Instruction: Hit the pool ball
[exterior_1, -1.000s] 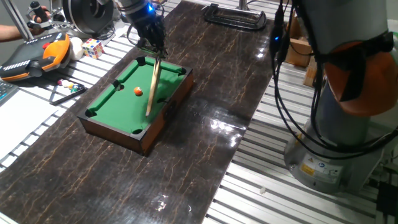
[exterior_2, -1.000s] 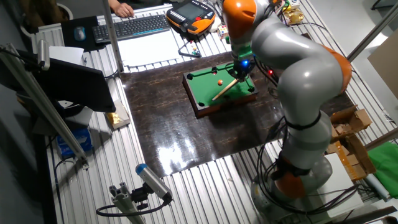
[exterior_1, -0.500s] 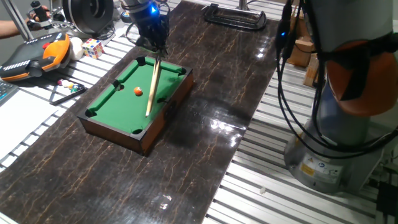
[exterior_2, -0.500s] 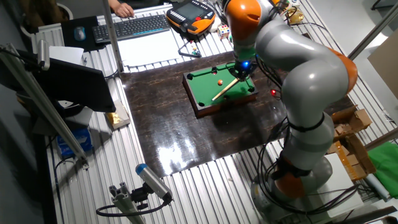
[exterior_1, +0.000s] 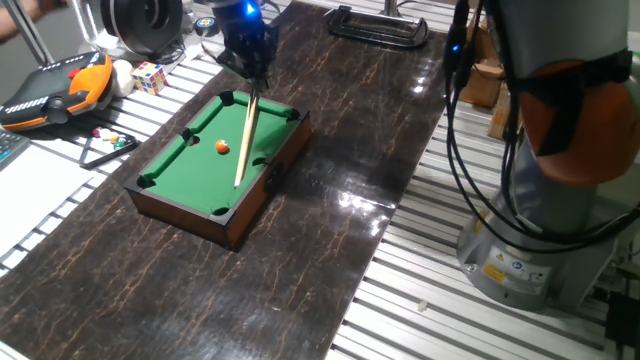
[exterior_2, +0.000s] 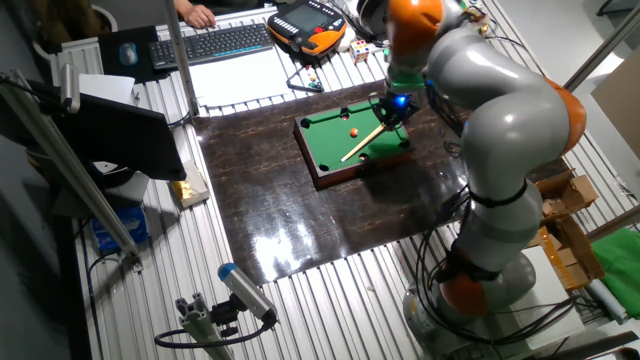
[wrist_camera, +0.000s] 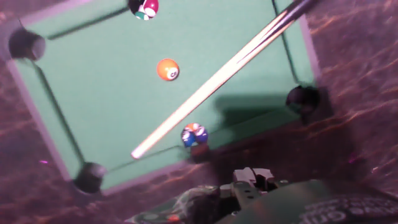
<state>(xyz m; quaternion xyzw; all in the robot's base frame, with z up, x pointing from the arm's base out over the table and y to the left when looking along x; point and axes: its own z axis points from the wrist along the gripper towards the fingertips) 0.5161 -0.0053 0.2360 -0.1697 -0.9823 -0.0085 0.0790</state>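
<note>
The small orange pool ball (exterior_1: 222, 146) lies on the green felt of the miniature pool table (exterior_1: 180, 165), left of the wooden cue stick (exterior_1: 245, 140). My gripper (exterior_1: 253, 84) is above the table's far end, shut above the cue; the cue slants down over the felt to a tip near the table's right rail. In the other fixed view the ball (exterior_2: 352, 131) lies left of the cue (exterior_2: 362, 143) and the gripper (exterior_2: 389, 114). In the hand view the ball (wrist_camera: 168, 69) lies apart from the cue (wrist_camera: 217, 81); the fingers show at the bottom edge.
A multicoloured ball (wrist_camera: 194, 134) sits at a side pocket and another (wrist_camera: 144, 7) in a far pocket. A puzzle cube (exterior_1: 150, 76), an orange-black pendant (exterior_1: 50, 90) and a black triangle rack (exterior_1: 105, 148) lie left of the table. A black clamp (exterior_1: 380, 25) sits at the back.
The gripper has turned a little in place, the cue keeping its slant. The orange ball has not moved.
</note>
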